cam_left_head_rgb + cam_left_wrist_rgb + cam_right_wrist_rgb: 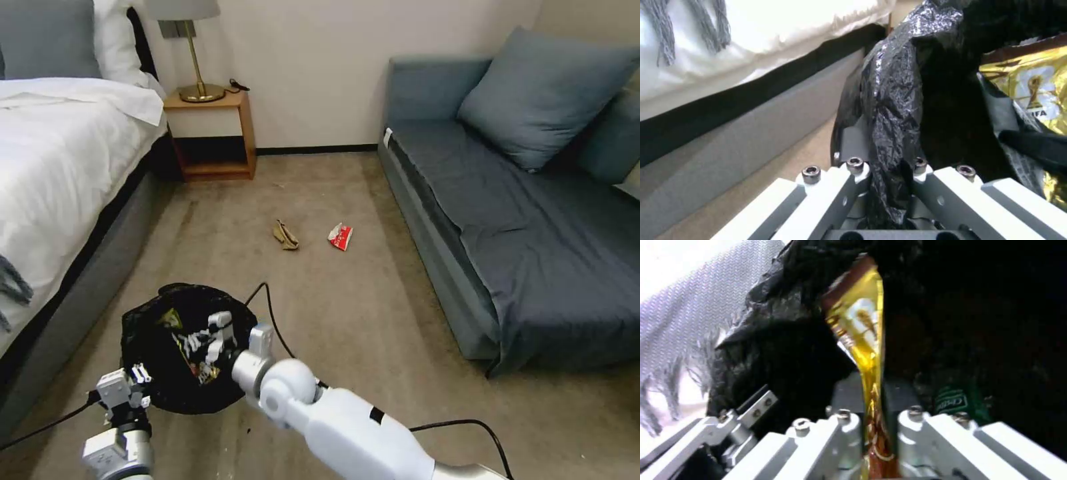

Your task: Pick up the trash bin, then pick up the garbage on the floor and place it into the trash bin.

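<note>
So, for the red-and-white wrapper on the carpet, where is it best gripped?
Probably from above, pinching across the red-and-white wrapper at its raised, crumpled middle. It lies low on open carpet, apart from the tan scrap, so a side approach offers little to catch.

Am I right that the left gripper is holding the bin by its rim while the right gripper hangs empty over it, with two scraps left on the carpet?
Not quite: the right gripper is not empty. The right wrist view shows its fingers shut on a gold snack wrapper over the bin. The rest holds: the left gripper pinches the bin's rim, and a tan scrap and a red-and-white wrapper lie on the carpet.
</note>
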You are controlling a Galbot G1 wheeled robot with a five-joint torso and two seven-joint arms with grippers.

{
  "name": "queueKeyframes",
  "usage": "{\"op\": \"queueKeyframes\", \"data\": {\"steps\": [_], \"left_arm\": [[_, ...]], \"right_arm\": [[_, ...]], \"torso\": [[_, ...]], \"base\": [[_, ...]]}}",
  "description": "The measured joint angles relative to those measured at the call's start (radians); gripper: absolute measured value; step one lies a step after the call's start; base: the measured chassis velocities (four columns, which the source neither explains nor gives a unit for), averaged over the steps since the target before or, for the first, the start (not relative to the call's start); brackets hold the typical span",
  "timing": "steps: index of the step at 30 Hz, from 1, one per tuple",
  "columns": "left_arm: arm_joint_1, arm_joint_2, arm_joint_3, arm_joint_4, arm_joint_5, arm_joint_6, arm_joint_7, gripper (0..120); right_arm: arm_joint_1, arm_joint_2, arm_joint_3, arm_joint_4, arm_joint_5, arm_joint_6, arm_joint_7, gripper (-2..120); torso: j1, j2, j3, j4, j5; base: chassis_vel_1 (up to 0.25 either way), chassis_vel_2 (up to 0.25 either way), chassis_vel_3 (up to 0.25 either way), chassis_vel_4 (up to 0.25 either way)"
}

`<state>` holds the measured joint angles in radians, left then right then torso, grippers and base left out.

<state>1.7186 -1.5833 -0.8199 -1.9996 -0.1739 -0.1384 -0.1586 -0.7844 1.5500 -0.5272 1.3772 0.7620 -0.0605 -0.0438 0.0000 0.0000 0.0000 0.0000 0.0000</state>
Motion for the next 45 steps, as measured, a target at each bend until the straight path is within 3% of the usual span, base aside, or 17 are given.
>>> {"op": "queueKeyframes", "data": {"steps": [4,9,15,24,30,35,38,42,45], "left_arm": [[0.003,-0.005,0.000,0.006,-0.004,0.000,0.000,3],[0.005,-0.007,-0.002,0.021,-0.006,-0.007,-0.001,3],[0.000,0.001,-0.018,0.027,-0.021,-0.009,-0.003,3],[-0.025,0.016,-0.041,0.032,-0.052,-0.001,-0.015,3],[-0.043,0.028,-0.065,0.034,-0.074,0.011,-0.024,3],[-0.049,0.043,-0.087,0.047,-0.098,0.012,-0.035,3],[-0.050,0.044,-0.090,0.058,-0.096,0.007,-0.044,3],[-0.058,0.040,-0.088,0.080,-0.091,-0.002,-0.052,3],[-0.060,0.039,-0.087,0.084,-0.090,-0.003,-0.054,3]], "right_arm": [[0.005,-0.014,-0.013,-0.007,-0.021,0.026,0.003,23],[0.021,-0.022,-0.037,-0.075,-0.117,0.148,0.004,42],[0.026,-0.034,-0.039,-0.100,-0.190,0.193,0.003,65],[-0.029,-0.108,-0.028,-0.001,-0.365,0.275,0.008,98],[-0.084,-0.175,0.006,0.122,-0.385,0.273,0.035,100],[-0.121,-0.250,0.041,0.195,-0.423,0.246,0.115,100],[-0.129,-0.272,0.069,0.197,-0.471,0.204,0.167,100],[-0.126,-0.275,0.152,0.136,-0.574,0.062,0.343,100],[-0.121,-0.270,0.170,0.112,-0.592,0.025,0.388,100]], "torso": [[0.000,0.000,0.000,0.0000,0.0000],[0.000,0.000,0.000,0.0000,0.0000],[0.000,0.000,0.000,0.0000,0.0000],[0.000,0.000,0.000,0.0000,0.0001],[0.000,0.000,0.000,0.0001,0.0002],[0.000,0.000,0.000,-0.0001,0.0003],[0.000,0.000,0.000,-0.0001,0.0001],[0.000,0.000,0.000,-0.0001,0.0001],[0.000,0.000,0.000,-0.0002,0.0001]], "base": [[0.000,0.000,0.000,0.000],[0.000,0.000,0.000,0.000],[0.000,0.000,0.000,0.000],[0.000,0.000,0.000,0.000],[0.000,0.000,0.000,0.000],[0.000,0.000,0.000,0.000],[0.000,0.000,0.000,0.000],[0.000,0.000,0.000,0.000],[0.000,0.000,0.000,0.000]]}}
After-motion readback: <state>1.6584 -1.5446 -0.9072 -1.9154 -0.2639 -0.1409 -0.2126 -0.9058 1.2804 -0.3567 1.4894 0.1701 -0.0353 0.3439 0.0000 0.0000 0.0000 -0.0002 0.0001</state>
